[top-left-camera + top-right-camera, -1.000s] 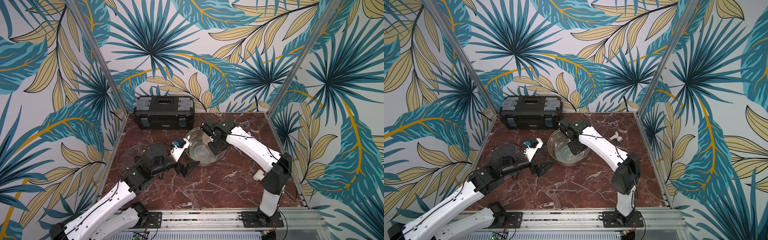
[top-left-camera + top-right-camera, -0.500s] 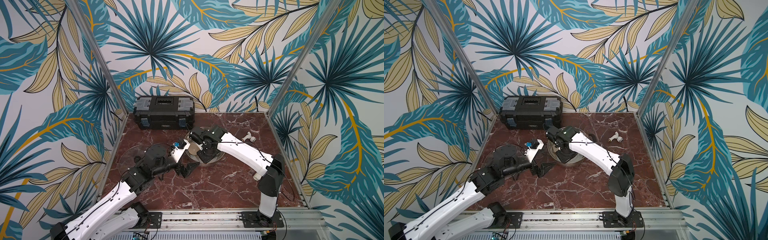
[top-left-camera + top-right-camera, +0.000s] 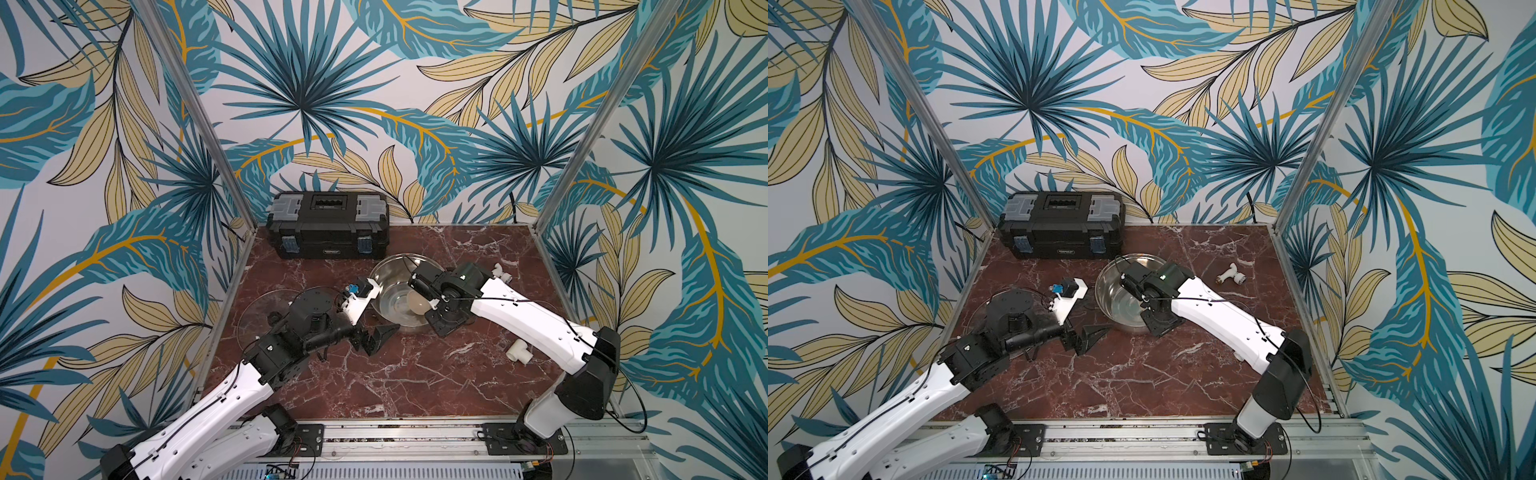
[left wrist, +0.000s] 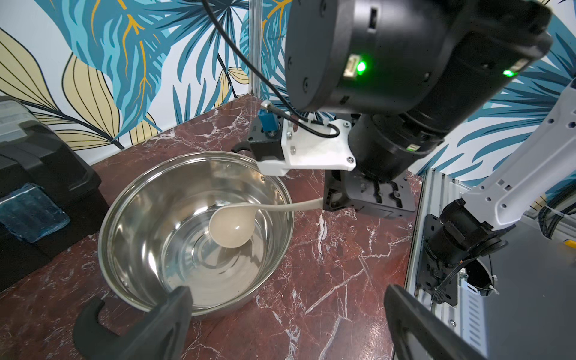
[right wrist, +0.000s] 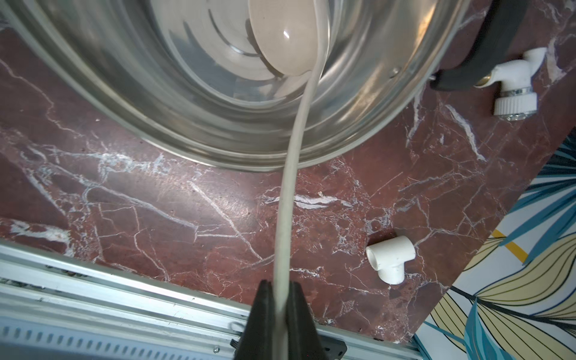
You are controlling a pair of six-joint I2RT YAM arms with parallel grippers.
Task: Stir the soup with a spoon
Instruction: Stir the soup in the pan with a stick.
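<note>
Right gripper (image 5: 282, 288) swung back across pot (image 5: 187, 93); wrist views alone show spoon (image 5: 294, 149) clamped.

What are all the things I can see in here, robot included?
table: one, red-brown marble, floor of the booth
toolbox: one, black with grey panels, at the back of the table
pot: one, shiny steel, mid-table, no liquid visible
spoon: one, cream, bowl inside the pot, handle reaching out over the rim
glass lid: one, clear, flat on the table, partly under the left arm
tee fitting: one, white, on the table near the right arm
tap-like fitting: one, white, on the table by the pot's black handle
left hand: one, black, open and empty, near the pot
right hand: one, black, shut on the spoon handle
</note>
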